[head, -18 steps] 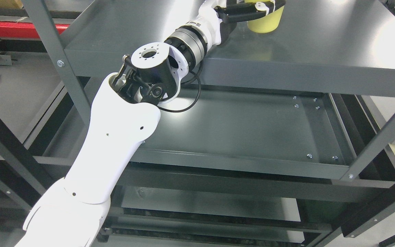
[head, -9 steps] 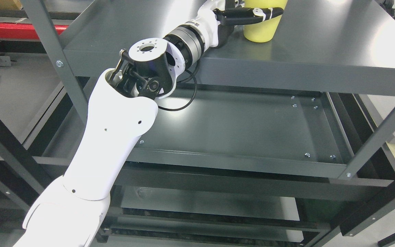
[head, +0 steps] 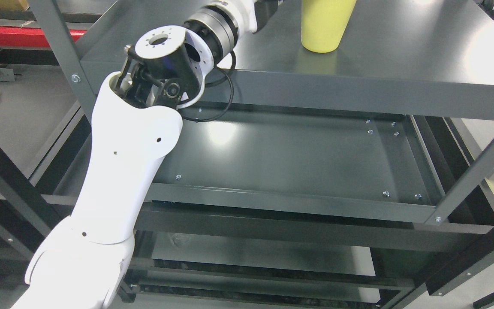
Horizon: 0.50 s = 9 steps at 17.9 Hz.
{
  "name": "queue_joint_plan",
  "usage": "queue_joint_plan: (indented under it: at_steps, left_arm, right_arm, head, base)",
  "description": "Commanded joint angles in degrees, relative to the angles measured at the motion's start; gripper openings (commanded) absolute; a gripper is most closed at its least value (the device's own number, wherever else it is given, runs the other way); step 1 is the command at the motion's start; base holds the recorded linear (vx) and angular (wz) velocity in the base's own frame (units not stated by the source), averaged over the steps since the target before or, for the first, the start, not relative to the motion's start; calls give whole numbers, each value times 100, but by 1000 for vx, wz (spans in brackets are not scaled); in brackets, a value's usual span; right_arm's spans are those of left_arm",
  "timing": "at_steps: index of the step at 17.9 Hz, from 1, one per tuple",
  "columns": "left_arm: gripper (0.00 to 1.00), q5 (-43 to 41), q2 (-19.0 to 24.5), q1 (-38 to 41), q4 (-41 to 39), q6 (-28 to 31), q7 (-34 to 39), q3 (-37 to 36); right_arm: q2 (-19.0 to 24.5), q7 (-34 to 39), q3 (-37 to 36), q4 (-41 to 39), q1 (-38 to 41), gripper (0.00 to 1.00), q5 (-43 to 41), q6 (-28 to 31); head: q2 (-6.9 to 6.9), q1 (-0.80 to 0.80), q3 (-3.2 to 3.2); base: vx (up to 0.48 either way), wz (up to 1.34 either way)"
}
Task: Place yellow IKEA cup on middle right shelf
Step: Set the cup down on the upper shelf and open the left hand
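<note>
The yellow cup (head: 322, 30) stands upright on the upper grey shelf (head: 401, 56) near the top middle, its rim cut off by the picture's top edge. Nothing touches it. My left arm (head: 127, 150) comes up from the lower left, and its wrist (head: 212, 25) lies over the shelf's front left part. Only the heel of the left hand (head: 267, 7) shows at the top edge, left of the cup and apart from it. The right arm is out of view.
A lower grey shelf (head: 298, 159) lies below, with a raised front lip (head: 290, 204). Frame posts stand at the left (head: 64, 64) and right (head: 474, 176). A red bar (head: 7, 36) lies at the far left behind the rack.
The left hand held the cup above the shelf, set it down, then let go. It drew back to the left and up out of the picture. The cup now stands alone.
</note>
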Motion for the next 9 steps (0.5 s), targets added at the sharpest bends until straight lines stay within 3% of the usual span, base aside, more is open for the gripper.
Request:
queue_joint_plan:
  at_steps: [1, 3, 5, 9]
  left_arm:
    - [99, -5, 95, -52, -699, -57, -293, 728]
    - [99, 4, 95, 0, -883, -49, -898, 852]
    - [99, 4, 95, 149, -1077, -58, -1959, 861]
    - [99, 4, 583, 466, -1349, -58, -4149, 1019]
  right_arm:
    - [-100, 2, 97, 0, 79, 99, -141, -1]
    - [-100, 2, 97, 0, 79, 99, -141, -1]
    - [-100, 2, 97, 0, 79, 99, -141, -1]
    - [-100, 2, 97, 0, 79, 99, -141, -1]
  head:
    - [0, 0, 0]
    - [0, 0, 0]
    - [0, 0, 0]
    - [0, 0, 0]
  base:
    - [0, -12]
    - [0, -6]
    - [0, 0]
    - [-1, -3]
